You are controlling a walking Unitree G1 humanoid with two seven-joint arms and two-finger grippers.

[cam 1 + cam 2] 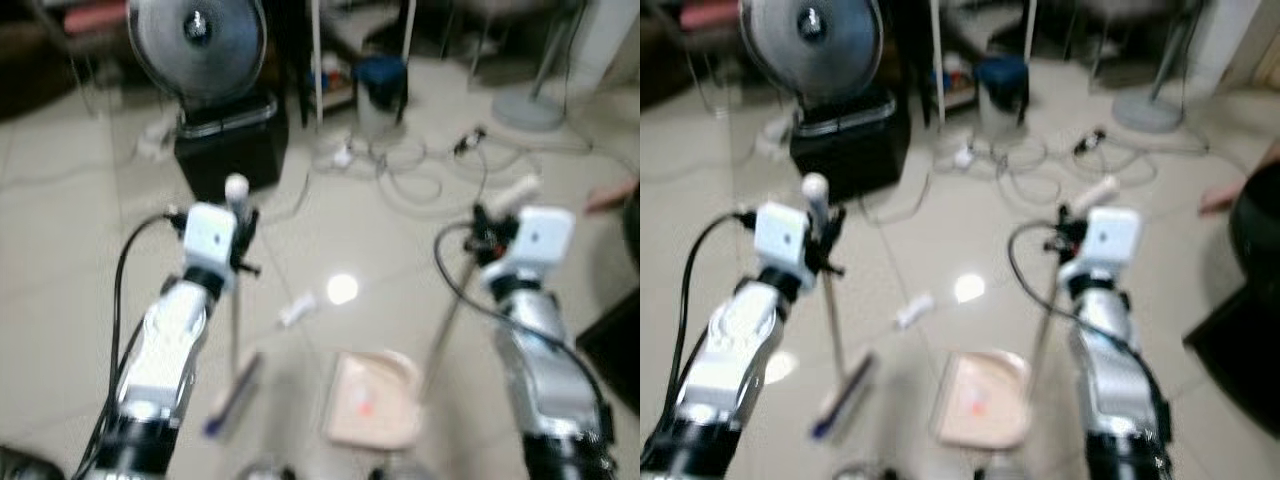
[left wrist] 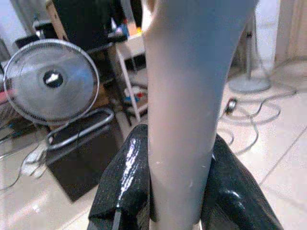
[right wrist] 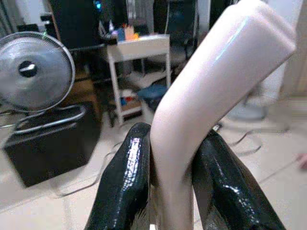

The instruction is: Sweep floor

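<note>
Pale tiles ran across the room, with a fan on a black box at eleven o'clock and loose cables at one o'clock. The left pincer was clamped on the broom handle, its black fingers pressed to both sides; the broom head lay on the floor at seven o'clock. The right pincer was clamped on the dustpan handle, which rose toward three o'clock. The pan sat on the tiles at six o'clock, just beside the broom head. A small white scrap lay near centre, between the arms.
</note>
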